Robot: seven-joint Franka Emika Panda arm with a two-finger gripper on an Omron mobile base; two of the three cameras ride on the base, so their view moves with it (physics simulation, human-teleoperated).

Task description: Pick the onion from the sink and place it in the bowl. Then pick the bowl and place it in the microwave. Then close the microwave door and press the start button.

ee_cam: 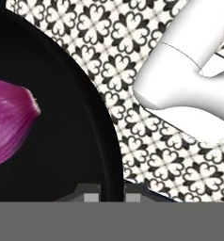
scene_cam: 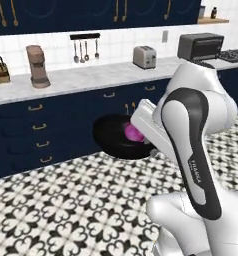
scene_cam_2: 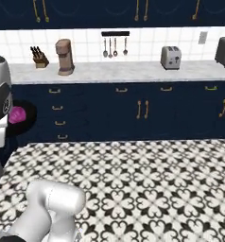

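Observation:
The wide black bowl (scene_cam: 113,137) hangs in the air over the patterned floor, in front of the navy cabinets. The magenta onion (scene_cam: 133,133) lies inside it. In the right base view the bowl (scene_cam_2: 25,118) and onion (scene_cam_2: 17,115) show at the far left, beside my arm. My gripper (ee_cam: 111,194) is shut on the rim of the bowl (ee_cam: 62,117), one finger on each side of it. The onion (ee_cam: 10,120) rests at the left of the hand view. The sink, the microwave and its door are out of view.
A marble counter (scene_cam: 91,77) runs along the wall with a knife block (scene_cam: 1,70), coffee machine (scene_cam: 37,66), toaster (scene_cam: 144,56) and toaster oven (scene_cam: 200,46). Navy drawers (scene_cam: 38,127) stand below it. Black-and-white tiled floor (scene_cam_2: 133,179) spreads ahead.

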